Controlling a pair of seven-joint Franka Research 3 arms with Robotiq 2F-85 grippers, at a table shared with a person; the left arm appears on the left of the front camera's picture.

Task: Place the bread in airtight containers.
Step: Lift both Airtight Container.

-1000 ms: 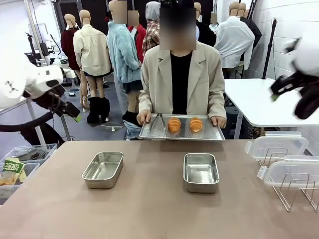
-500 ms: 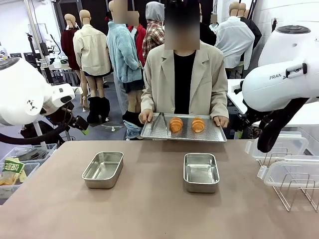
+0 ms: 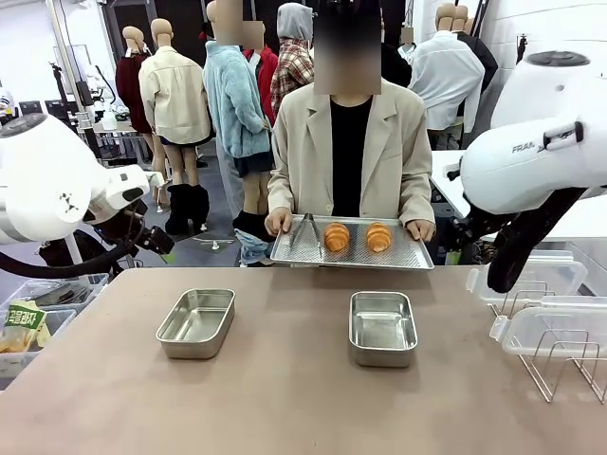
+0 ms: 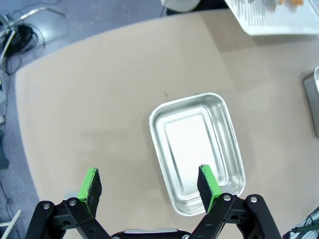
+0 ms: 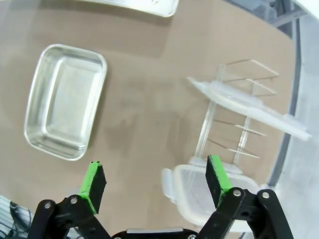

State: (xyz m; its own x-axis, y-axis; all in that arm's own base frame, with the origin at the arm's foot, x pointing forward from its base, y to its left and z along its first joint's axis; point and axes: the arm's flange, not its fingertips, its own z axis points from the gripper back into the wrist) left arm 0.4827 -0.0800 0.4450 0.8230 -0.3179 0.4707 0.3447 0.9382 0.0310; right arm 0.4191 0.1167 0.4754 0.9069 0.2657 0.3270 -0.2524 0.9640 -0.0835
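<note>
Two golden croissants, the bread (image 3: 336, 237) (image 3: 378, 237), lie on a flat steel tray (image 3: 408, 256) that a person holds at the table's far edge. Two open steel containers stand on the table, one left (image 3: 196, 323), one at centre-right (image 3: 382, 328). In the left wrist view my left gripper (image 4: 149, 186) is open high above the left container (image 4: 197, 152). In the right wrist view my right gripper (image 5: 155, 180) hangs open, with the other container (image 5: 65, 102) off to the upper left. Both grippers hold nothing.
Metal tongs (image 3: 303, 230) lie on the tray beside the croissants. Clear white-rimmed lids (image 3: 531, 275) (image 3: 560, 327) rest on a wire rack (image 3: 555, 365) at the table's right side. My left arm (image 3: 47, 190) and right arm (image 3: 541, 161) hang off either side of the table.
My right arm has swung in from the far right and now stands over the table's right edge. My left arm has shifted down and inward. The tray has drifted slightly right.
</note>
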